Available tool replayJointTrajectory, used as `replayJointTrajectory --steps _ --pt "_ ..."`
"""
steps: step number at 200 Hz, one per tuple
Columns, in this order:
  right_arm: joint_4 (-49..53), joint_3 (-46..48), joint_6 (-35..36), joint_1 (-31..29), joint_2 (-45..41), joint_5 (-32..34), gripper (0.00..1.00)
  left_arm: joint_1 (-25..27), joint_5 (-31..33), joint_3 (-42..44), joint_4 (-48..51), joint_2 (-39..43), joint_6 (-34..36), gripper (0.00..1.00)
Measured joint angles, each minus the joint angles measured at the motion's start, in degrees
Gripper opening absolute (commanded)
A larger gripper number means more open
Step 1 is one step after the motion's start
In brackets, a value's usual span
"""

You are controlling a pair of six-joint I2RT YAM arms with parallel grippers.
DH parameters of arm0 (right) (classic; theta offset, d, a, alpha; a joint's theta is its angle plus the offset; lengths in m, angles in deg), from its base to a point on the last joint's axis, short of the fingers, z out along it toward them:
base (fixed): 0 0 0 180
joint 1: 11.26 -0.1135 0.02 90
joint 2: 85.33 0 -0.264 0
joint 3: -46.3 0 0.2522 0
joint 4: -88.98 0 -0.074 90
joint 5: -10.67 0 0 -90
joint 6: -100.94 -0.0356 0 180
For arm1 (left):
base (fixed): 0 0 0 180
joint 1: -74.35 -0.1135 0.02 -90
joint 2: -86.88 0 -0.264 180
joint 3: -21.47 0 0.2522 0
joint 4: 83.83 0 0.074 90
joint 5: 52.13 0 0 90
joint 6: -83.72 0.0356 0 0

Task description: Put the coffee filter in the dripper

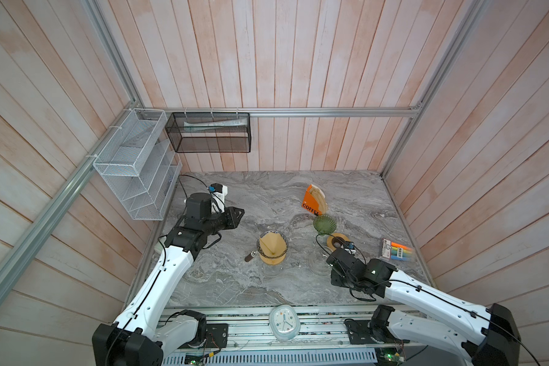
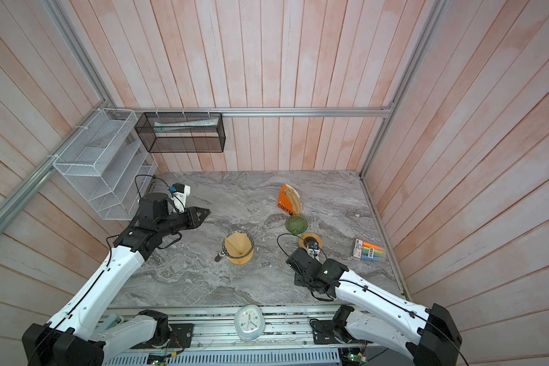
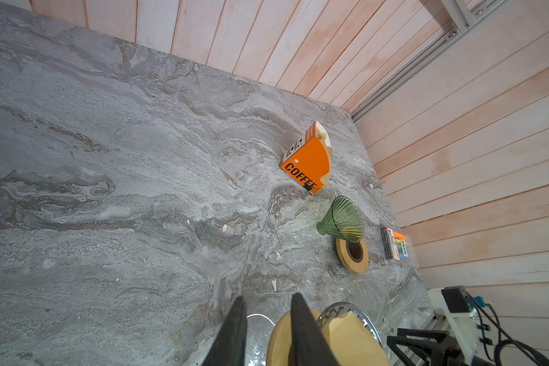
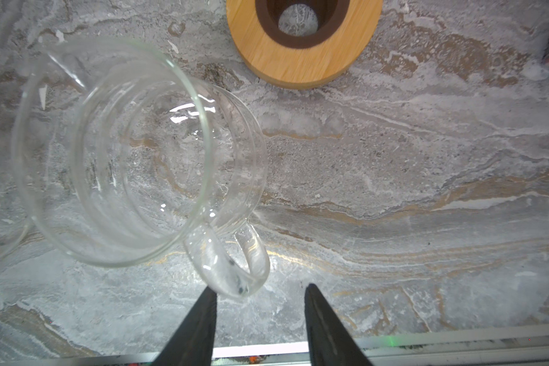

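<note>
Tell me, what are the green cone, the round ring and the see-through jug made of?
Green cone: probably glass, glossy and ribbed; light shows through it. Round ring: looks like pale wood, matte, with grain and a dark inner collar. See-through jug: clear glass, going by its sharp reflections.

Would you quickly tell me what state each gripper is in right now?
Left gripper: open, holding nothing.
Right gripper: open, holding nothing.

Soft, even lighting; top views bow at edges, glass jug (image 4: 133, 152) glints, perhaps slightly blurred.
</note>
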Motion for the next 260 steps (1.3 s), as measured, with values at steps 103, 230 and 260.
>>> replayJointTrajectory --steps 103,230,260 --pt "2.03 -6.47 2.34 3.85 -0.63 2.82 0.47 0.00 -0.02 0.00 0.00 0.00 0.20 0.28" --pt "-9.14 -12.76 13.46 8.46 5.99 -1.81 0.41 0.00 -0.87 0.00 -0.44 -0.81 0.63 0.28" --pt "-11.96 -7.08 13.57 19.32 3.10 -5.33 0.44 0.00 -1.29 -0.20 -0.35 -1.11 0.68 0.28"
